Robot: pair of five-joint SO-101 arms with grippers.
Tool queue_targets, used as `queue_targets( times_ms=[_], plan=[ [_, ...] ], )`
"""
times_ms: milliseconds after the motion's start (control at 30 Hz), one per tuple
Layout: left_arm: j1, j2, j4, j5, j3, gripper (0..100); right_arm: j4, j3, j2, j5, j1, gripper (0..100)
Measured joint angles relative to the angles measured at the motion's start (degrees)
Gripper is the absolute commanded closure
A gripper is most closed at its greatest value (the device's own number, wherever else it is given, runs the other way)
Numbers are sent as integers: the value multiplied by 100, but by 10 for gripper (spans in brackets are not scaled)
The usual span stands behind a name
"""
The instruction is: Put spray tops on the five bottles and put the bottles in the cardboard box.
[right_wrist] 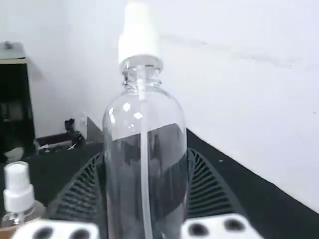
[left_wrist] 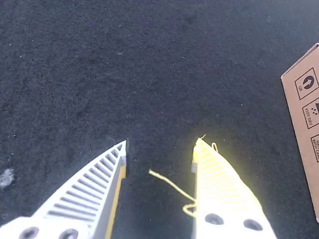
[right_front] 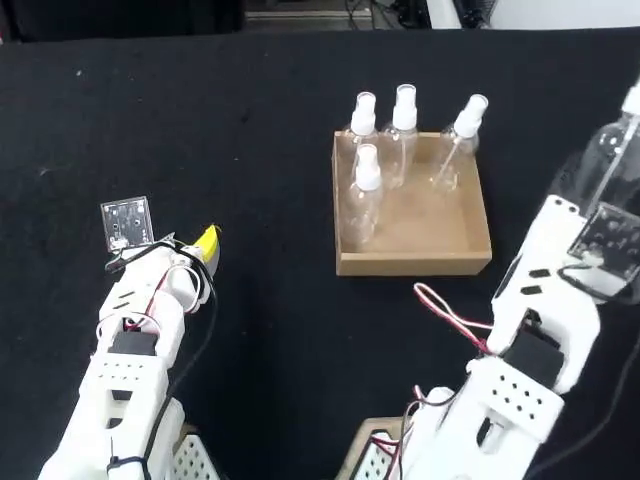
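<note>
While the left gripper (right_front: 205, 245) sits low over the black table (right_front: 200, 120) well left of the cardboard box (right_front: 410, 262), its claw is about half open with nothing between the fingers, as the left wrist view confirms. Only bare table lies under it there, and a corner of the box shows at the edge.

Mid-table, the box holds four bottles, three upright and the right one leaning to the right, all capped with white spray tops: three along the far wall (right_front: 363, 125) (right_front: 404, 115) (right_front: 462, 135), one nearer the left wall (right_front: 366, 195). Those four look done.

Far right, the fifth bottle (right_front: 600, 160) is off the table, clamped by the right gripper (right_wrist: 145, 164), fingers closed on both sides of its clear body. Its spray top (right_wrist: 138, 35) sits on the neck and the dip tube runs down inside; whether it is fully screwed tight cannot be told. The bottle is well right of the box and not yet over it.

Judgement: the capping is probably finished, four of five bottles are boxed, and what is left is carrying this last bottle over and setting it in the open space at the box's right front.
</note>
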Motion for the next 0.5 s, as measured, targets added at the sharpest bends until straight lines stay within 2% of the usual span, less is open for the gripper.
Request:
queue_targets(
  times_ms=[233,500],
  plan=[
    [0,0,0,0,0,787,-1749,791,519,0,158,987],
    [0,0,0,0,0,787,-2664,475,2356,0,352,987]
  ],
)
